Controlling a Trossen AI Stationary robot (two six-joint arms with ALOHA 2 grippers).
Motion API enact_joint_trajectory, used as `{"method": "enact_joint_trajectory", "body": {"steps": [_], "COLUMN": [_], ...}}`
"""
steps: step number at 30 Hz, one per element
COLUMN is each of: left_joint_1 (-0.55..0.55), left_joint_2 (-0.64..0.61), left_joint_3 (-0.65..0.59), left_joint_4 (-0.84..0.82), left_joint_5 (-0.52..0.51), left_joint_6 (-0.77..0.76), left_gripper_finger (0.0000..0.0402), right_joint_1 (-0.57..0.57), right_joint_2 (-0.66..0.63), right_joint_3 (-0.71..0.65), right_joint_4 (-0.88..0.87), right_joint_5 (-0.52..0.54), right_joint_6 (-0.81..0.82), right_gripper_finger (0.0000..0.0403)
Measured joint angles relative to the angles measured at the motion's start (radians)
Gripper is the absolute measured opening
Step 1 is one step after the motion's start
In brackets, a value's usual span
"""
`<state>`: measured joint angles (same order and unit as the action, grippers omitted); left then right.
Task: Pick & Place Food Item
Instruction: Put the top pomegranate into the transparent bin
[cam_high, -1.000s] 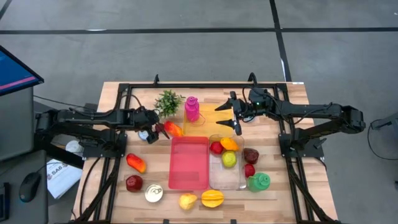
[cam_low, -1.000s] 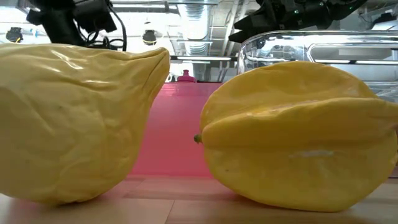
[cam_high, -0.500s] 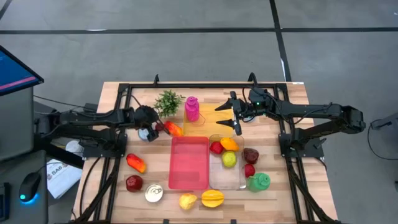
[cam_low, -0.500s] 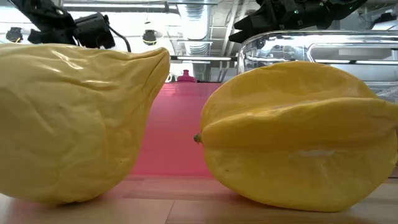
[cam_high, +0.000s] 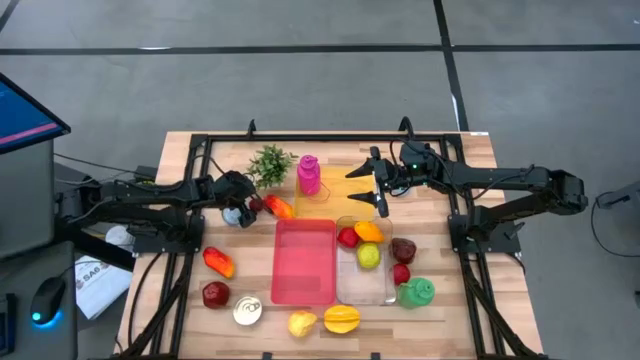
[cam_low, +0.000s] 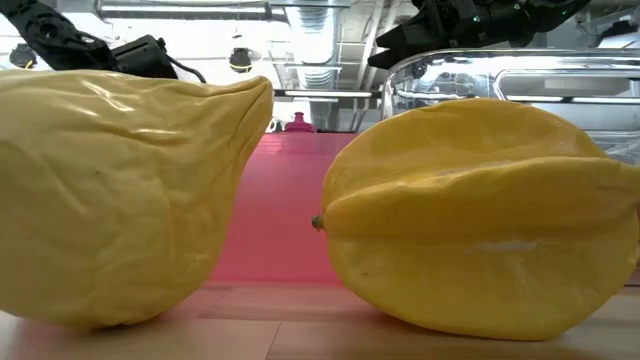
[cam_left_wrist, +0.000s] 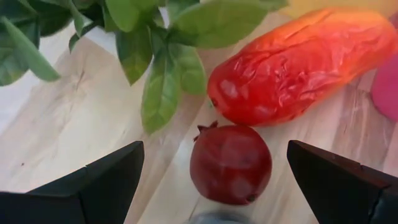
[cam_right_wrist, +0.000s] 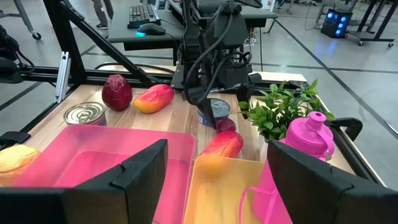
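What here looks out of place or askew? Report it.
Nothing stands out. The pink bottle stands upright, fruit sits inside the clear bin, and the open left tool hovers at a small dark red fruit beside the plant.

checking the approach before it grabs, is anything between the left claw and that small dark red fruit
Nothing visible. The open left claw has the small dark red fruit centred between its fingers. The orange-red fruit lies just beyond, the plant off to one side.
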<state>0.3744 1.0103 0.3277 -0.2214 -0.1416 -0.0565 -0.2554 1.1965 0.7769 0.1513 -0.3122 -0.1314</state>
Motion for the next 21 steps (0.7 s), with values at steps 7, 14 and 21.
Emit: {"method": "enact_joint_trajectory", "body": {"steps": [7, 14, 21], "left_joint_1": [0.000, 0.000, 0.000], "left_joint_2": [0.000, 0.000, 0.000], "left_joint_3": [-0.038, -0.038, -0.038], "left_joint_4": [0.031, 0.046, 0.036], "left_joint_5": [0.004, 0.005, 0.008], "left_joint_6": [-0.007, -0.008, -0.008], "left_gripper_finger": [0.0383, 0.0378, 0.0325], "right_joint_1": [0.000, 0.000, 0.000], "right_joint_2": [0.000, 0.000, 0.000], "right_joint_3": [0.000, 0.000, 0.000], "right_joint_4": [0.000, 0.001, 0.001], "right_joint_5": [0.000, 0.000, 0.000], "right_joint_6": [0.000, 0.000, 0.000], "right_gripper_finger": [0.0270, 0.0270, 0.0270]}}
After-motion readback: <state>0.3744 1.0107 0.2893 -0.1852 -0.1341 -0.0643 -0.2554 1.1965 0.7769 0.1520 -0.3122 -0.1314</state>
